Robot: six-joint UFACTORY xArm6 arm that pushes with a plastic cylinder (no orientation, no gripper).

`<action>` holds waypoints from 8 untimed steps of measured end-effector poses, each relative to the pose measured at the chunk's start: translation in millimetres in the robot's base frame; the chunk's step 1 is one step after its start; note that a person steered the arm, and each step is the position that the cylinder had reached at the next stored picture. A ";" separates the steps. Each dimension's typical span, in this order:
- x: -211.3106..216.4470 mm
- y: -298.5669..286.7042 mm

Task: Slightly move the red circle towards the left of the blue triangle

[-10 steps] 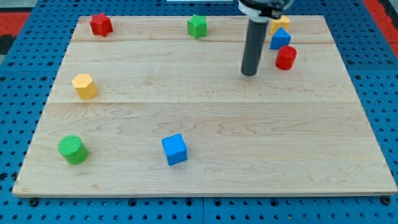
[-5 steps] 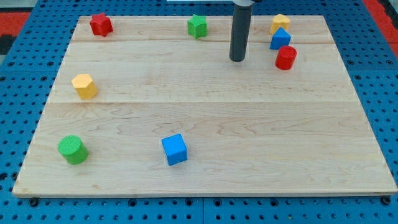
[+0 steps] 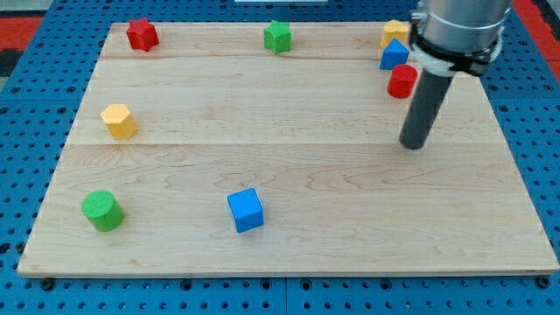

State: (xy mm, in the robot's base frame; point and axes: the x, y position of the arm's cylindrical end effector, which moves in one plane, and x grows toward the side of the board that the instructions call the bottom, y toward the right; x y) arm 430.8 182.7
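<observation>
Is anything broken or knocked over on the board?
No, nothing looks odd. All the blocks sit flat on the wooden board. My tip stands just below the red circle, not touching it.

Robotics lab: wooden board (image 3: 289,166) on blue pegboard bench (image 3: 26,131).

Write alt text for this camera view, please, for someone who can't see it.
A dark rod's tip rests on a wooden board, just below a red circle, blue triangle and yellow block clustered at the view's top right. Five other coloured blocks are scattered elsewhere.
</observation>
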 end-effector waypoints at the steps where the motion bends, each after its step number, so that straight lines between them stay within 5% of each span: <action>1: -53.9 49.7; 2: -88.5 36.9; 8: -105.9 30.5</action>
